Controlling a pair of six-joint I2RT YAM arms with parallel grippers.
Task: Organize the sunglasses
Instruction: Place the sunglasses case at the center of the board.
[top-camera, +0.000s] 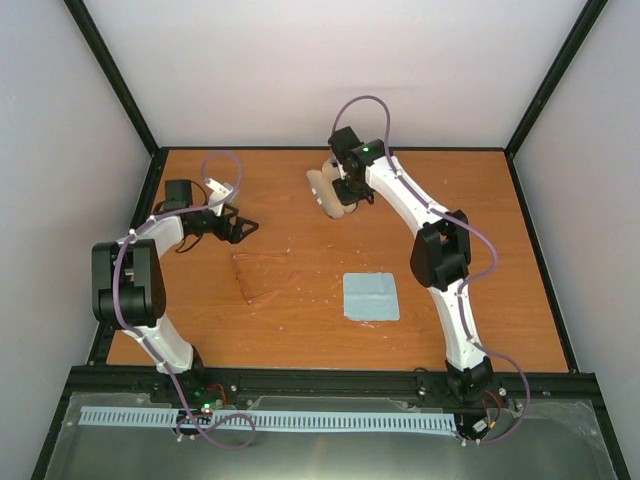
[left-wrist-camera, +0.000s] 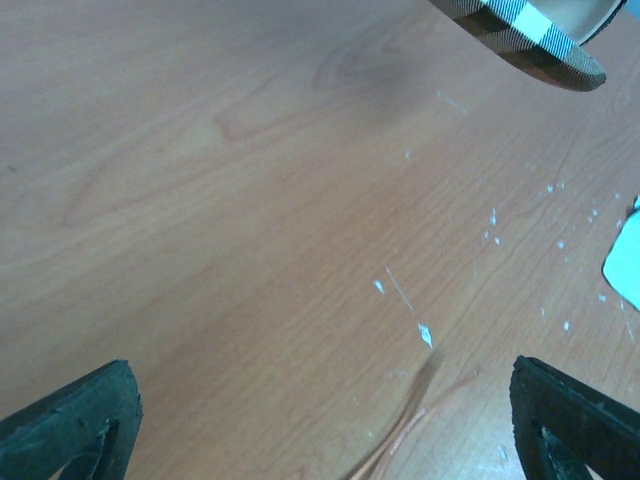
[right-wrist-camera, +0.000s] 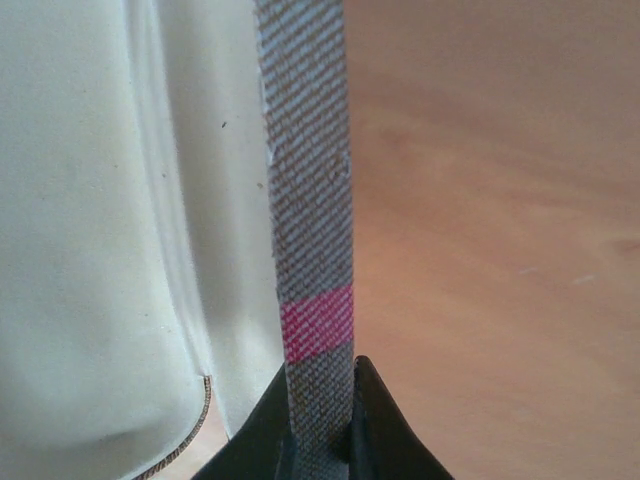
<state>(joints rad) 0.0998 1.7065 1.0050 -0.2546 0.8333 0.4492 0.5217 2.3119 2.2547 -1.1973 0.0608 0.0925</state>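
Observation:
The sunglasses (top-camera: 265, 275) lie faint and amber on the wood, left of centre; their thin temples show at the bottom of the left wrist view (left-wrist-camera: 412, 432). My left gripper (top-camera: 240, 228) is open and empty, just behind and left of them, with the temple tips on the table below its spread fingers (left-wrist-camera: 85, 415). The grey-and-brown striped case (top-camera: 328, 190) is held open in the air at the back centre, cream lining (right-wrist-camera: 90, 250) showing. My right gripper (top-camera: 350, 192) is shut on the case's striped lid edge (right-wrist-camera: 312, 200), which bears a pink band. The case also shows in the left wrist view (left-wrist-camera: 530, 35).
A light blue-grey cloth square (top-camera: 371, 296) lies flat right of the sunglasses; its corner shows in the left wrist view (left-wrist-camera: 626, 265). Black frame rails border the table, with white walls behind. Small white flecks dot the wood.

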